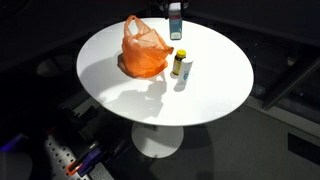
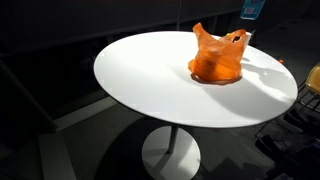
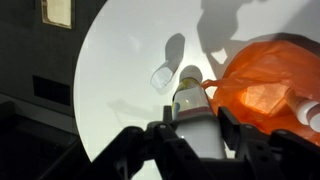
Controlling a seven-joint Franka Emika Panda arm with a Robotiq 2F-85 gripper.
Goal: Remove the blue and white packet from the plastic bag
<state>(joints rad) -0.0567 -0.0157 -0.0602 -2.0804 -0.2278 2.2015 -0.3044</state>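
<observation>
Orange is the one plastic bag point(image 1: 145, 52); one yellow bottle point(image 1: 181, 67) stands just beside it. Higher than the bag, the gripper point(image 3: 197, 132) pinches one blue and white packet point(image 1: 175, 25).

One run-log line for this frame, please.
tool: shut on packet | packet: outside orange bag, held above table | bottle: upright beside bag
</observation>
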